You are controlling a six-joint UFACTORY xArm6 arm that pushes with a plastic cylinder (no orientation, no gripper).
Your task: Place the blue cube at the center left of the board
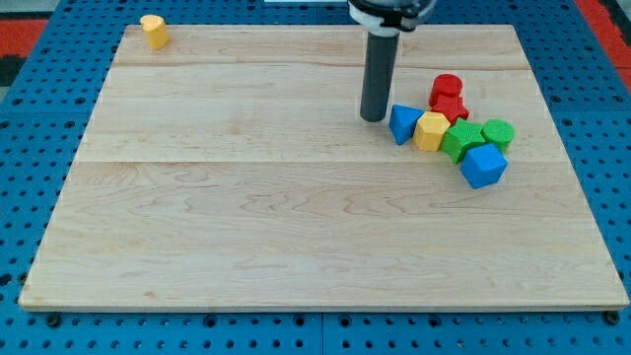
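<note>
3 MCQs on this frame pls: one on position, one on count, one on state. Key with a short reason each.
1. Where is my tip?
A. Just to the view's left of the blue triangular block
B. Beside the lone yellow block
C. At the board's bottom edge

2. How many red blocks show?
A. None
B. Two
C. Four

3. The blue cube is:
A. Alone at center left
B. Stacked on another block
C. In the cluster at the view's right, below the green blocks

Key: 1 A, the rod ends next to that block. 2 B, two red blocks sit at the cluster's top. 3 C, it lies at the cluster's lower right edge.
</note>
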